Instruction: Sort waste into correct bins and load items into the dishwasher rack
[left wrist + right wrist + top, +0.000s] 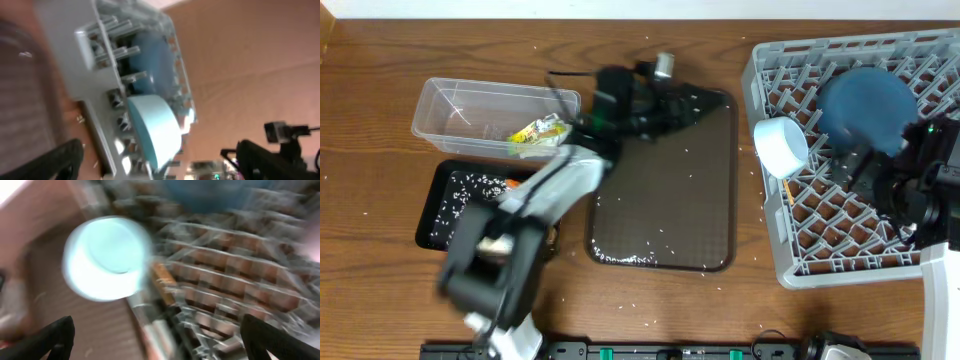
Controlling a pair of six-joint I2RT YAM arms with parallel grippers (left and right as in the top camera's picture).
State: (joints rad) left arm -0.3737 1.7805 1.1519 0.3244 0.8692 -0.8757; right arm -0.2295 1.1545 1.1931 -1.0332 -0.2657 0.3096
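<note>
Round white bowl (780,145) on edge in grey lattice rack (840,262) — left gripper (157,150), right gripper (157,322), fingers apart

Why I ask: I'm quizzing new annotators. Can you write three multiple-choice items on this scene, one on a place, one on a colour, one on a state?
1. Where is the white bowl?
A. on the brown tray
B. at the grey rack's left edge
C. on the table

2. What colour is the wrapper in the clear tub?
A. yellow-green
B. red
C. blue

3. How does the left gripper stand?
A. open, empty
B. shut on the bowl
C. shut, empty

Answers:
1 B: the overhead view shows it at the rack's left rim.
2 A: it is yellow-green against the clear plastic.
3 A: the left wrist view shows fingers wide apart, gripping nothing.
</note>
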